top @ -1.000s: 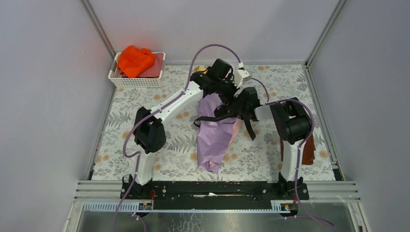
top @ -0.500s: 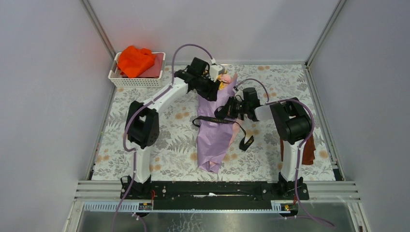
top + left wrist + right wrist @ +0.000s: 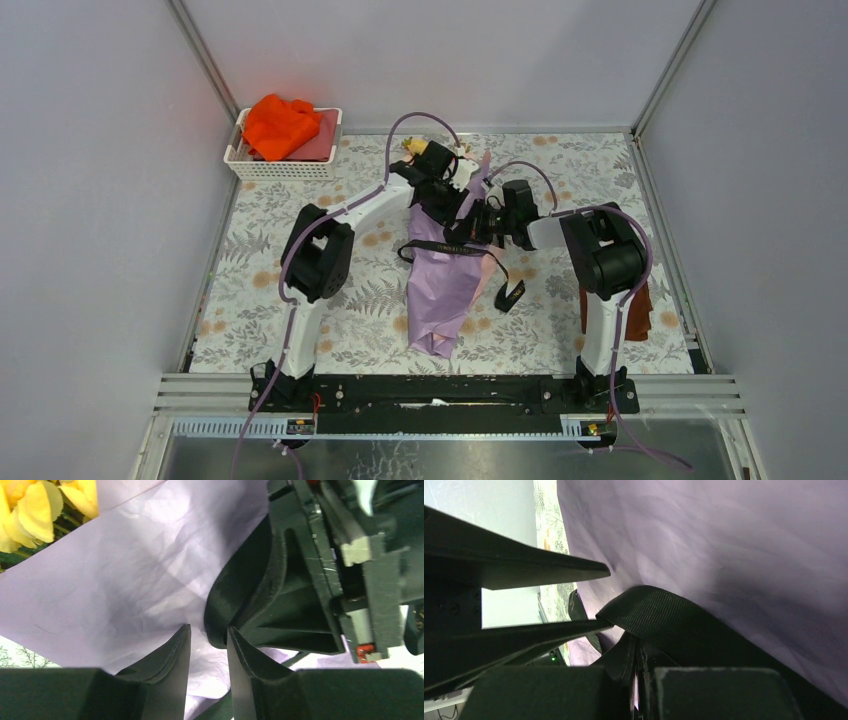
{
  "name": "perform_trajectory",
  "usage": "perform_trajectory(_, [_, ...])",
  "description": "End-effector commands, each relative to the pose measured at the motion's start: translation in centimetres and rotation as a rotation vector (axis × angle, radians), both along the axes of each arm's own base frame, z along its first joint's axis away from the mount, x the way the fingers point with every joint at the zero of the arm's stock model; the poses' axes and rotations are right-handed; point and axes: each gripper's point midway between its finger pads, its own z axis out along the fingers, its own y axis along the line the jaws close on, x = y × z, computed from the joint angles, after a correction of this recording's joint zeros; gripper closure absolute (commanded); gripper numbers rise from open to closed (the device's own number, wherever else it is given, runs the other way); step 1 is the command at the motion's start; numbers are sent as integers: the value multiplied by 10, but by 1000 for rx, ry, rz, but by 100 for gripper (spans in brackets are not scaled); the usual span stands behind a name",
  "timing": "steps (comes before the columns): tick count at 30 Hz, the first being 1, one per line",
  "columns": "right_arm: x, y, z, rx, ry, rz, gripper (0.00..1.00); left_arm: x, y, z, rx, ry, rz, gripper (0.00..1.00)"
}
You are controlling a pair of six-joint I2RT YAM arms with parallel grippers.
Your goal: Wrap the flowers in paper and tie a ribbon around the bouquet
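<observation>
The bouquet lies down the middle of the table, its lavender paper (image 3: pixel 445 290) a long cone with the flowers (image 3: pixel 413 147) at the far end; yellow blooms (image 3: pixel 35 505) show in the left wrist view. The black ribbon (image 3: pixel 450 247) crosses the cone, and one tail trails off to the right. My right gripper (image 3: pixel 478 228) is shut on a loop of ribbon (image 3: pixel 659 610), which rises out of its jaws (image 3: pixel 638 650). My left gripper (image 3: pixel 208 628) hovers over the paper right beside that loop (image 3: pixel 235 595). Its fingers stand a narrow gap apart with paper and ribbon showing between them.
A white basket (image 3: pixel 280 168) with an orange cloth (image 3: pixel 283 125) stands at the back left corner. A brown pad (image 3: pixel 637 310) lies by the right arm's base. Grey walls close in the floral-print table (image 3: pixel 300 210) on three sides.
My left arm swung off the bouquet's top, then came in beside the right gripper, its jaws narrowing. The ribbon's tail dropped onto the table at the right. The right gripper kept its hold.
</observation>
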Motion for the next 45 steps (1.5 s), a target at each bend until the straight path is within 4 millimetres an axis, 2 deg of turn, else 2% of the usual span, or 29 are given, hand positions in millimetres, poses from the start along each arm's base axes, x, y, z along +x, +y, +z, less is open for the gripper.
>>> perform_trajectory(1, [6, 1, 25, 14, -79, 5, 97, 11, 3, -9, 47, -71, 18, 62])
perform_trajectory(3, [6, 1, 25, 17, -77, 7, 97, 9, 4, -15, 56, -67, 17, 66])
perform_trajectory(7, [4, -1, 26, 5, -77, 16, 93, 1, 2, -21, 40, -33, -9, 100])
perform_trajectory(12, [3, -12, 40, -80, -142, 66, 73, -9, 11, -22, 48, -38, -3, 100])
perform_trajectory(16, [1, -33, 54, -173, -230, 106, 60, -11, 22, -27, 65, -76, 19, 100])
perform_trajectory(18, [-5, -39, 57, -188, -243, 124, 56, -12, 22, -28, 55, -80, 15, 100])
perform_trajectory(23, [-28, -40, 58, -165, -240, 176, 51, -9, 19, -33, 42, -81, 27, 100])
perform_trajectory(31, [-53, -43, 42, -212, -176, 217, 50, -10, 16, -25, 25, -84, 28, 100])
perform_trajectory(35, [-65, -43, 36, -219, -145, 244, 55, -10, 16, -23, 18, -85, 27, 100])
perform_trajectory(40, [-82, -39, 44, -175, -125, 295, 80, -7, 15, -16, 13, -99, 31, 100])
perform_trajectory(45, [-84, -36, 58, -149, -134, 305, 100, -5, 14, -13, 8, -106, 35, 100])
